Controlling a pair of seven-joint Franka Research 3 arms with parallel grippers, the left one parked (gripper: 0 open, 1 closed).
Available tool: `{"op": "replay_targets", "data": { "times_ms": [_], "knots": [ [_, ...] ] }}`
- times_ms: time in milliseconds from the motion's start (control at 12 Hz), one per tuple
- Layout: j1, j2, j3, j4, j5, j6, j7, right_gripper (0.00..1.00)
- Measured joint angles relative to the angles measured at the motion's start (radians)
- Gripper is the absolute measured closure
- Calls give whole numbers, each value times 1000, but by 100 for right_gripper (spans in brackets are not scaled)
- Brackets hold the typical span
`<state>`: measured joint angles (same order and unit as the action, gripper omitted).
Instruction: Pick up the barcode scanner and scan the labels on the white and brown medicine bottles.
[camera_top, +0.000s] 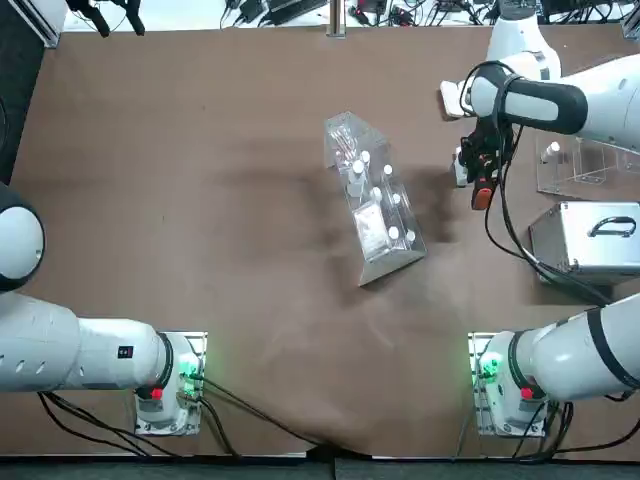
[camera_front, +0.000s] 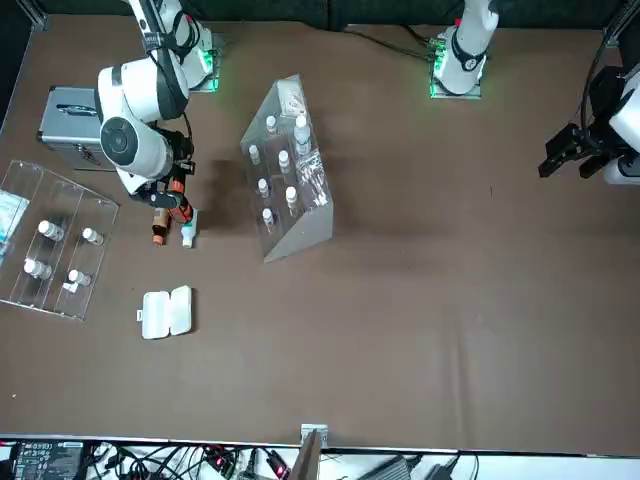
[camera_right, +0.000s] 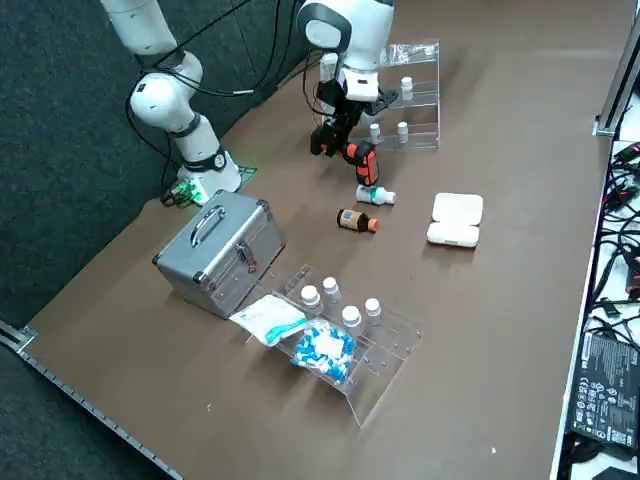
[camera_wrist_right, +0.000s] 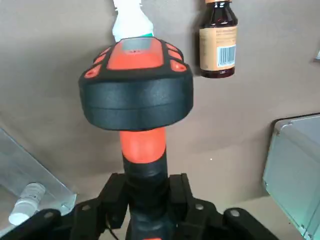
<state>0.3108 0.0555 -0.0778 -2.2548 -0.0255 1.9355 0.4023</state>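
My right gripper (camera_wrist_right: 145, 192) is shut on the handle of the orange and black barcode scanner (camera_wrist_right: 136, 92). It holds the scanner (camera_right: 358, 155) just above the table, with its head near the two bottles. The whitish bottle (camera_right: 377, 195) with the bluish label lies on its side, and the scanner head hides most of it in the wrist view. Beside it lies the amber brown bottle (camera_wrist_right: 217, 42), its barcode label facing up. In the front view the brown bottle (camera_front: 158, 231) and the white bottle (camera_front: 188, 237) lie just past the scanner's tip.
A clear slanted rack (camera_top: 372, 200) holding tiny vials stands mid-table. A silver case (camera_right: 218, 250) sits near the arm's side, with a clear tray (camera_right: 350, 345) of white-capped vials and packets beyond it. A white hinged box (camera_right: 455, 220) lies near the bottles.
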Motion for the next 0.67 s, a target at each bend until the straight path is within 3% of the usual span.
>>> {"op": "replay_targets", "data": {
  "times_ms": [667],
  "knots": [
    [-37,-46,-1,16,-1,-49,-141,57]
  ]
}}
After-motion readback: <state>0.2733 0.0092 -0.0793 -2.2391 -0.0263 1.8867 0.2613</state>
